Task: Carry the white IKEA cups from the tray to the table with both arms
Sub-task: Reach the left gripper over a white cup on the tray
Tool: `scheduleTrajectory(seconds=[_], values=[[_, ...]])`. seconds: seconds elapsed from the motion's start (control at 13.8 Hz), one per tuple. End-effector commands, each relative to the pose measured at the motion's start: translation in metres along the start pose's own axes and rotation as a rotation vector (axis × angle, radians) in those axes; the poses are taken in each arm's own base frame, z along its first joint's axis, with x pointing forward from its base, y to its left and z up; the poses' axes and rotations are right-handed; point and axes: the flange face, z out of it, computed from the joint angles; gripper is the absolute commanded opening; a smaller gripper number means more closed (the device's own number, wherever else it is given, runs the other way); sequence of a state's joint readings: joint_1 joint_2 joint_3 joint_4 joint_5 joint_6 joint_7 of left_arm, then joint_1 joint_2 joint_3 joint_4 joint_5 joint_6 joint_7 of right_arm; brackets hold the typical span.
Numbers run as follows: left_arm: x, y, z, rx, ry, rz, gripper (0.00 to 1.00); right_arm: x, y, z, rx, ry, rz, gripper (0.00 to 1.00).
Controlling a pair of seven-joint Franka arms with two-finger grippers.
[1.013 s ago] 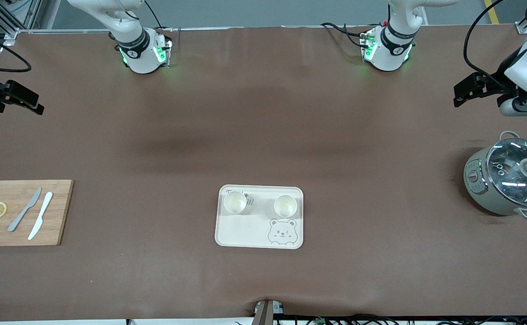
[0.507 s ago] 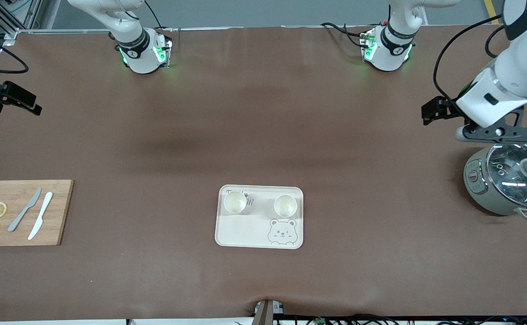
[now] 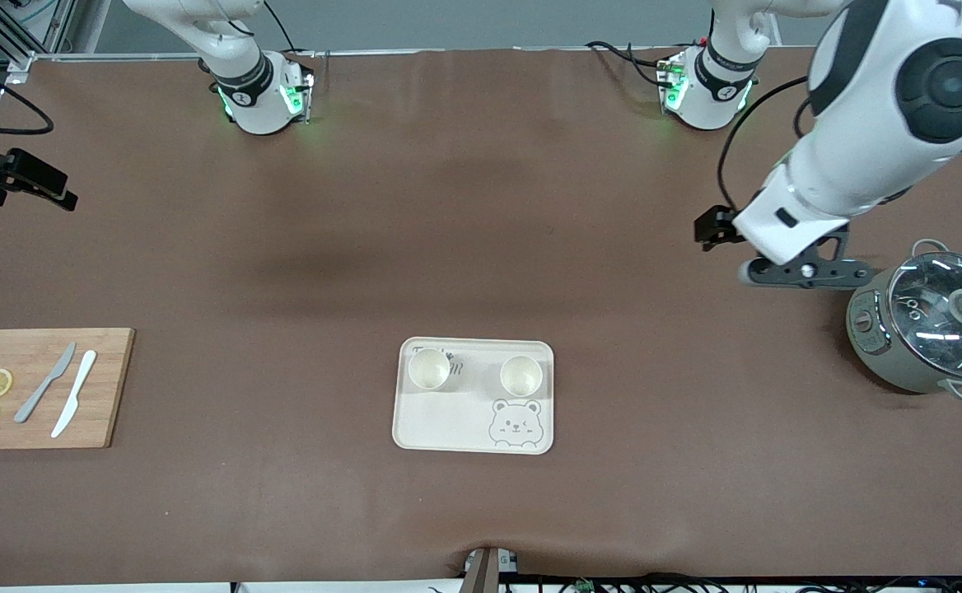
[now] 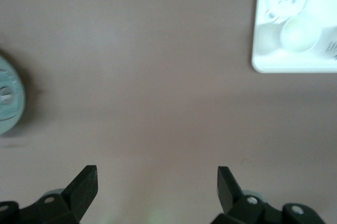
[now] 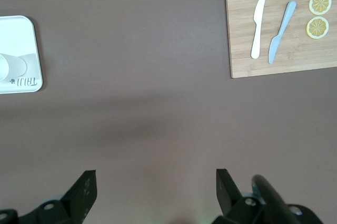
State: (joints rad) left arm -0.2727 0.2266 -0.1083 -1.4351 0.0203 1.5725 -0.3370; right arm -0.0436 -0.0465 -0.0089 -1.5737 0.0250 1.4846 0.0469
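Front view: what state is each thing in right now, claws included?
Cup toward the right arm's end: upright, empty, on the bear tray.
Cup toward the left arm's end: upright, empty, on the tray.
Pot: glass lid on.
Left claw: open, over bare table.
Right claw: open, over bare table.

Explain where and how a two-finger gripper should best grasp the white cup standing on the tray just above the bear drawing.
Probably from straight above: the cup stands upright, mouth open, on the tray. Close the fingers across its tapered wall, or pinch the round rim. It has no handle.
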Motion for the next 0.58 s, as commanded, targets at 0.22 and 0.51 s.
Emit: scheduleTrajectory(seconds=[0.22, 0.51], values=[[0.028, 0.096, 0.060, -0.020, 0.047, -0.080, 1.00, 0.000, 0.000, -0.004, -0.011, 0.003, -0.008, 1.00], [0.041, 0.122, 0.094, -0.046, 0.073, -0.059, 1.00, 0.001, 0.002, -0.004, -0.007, 0.005, -0.005, 1.00]])
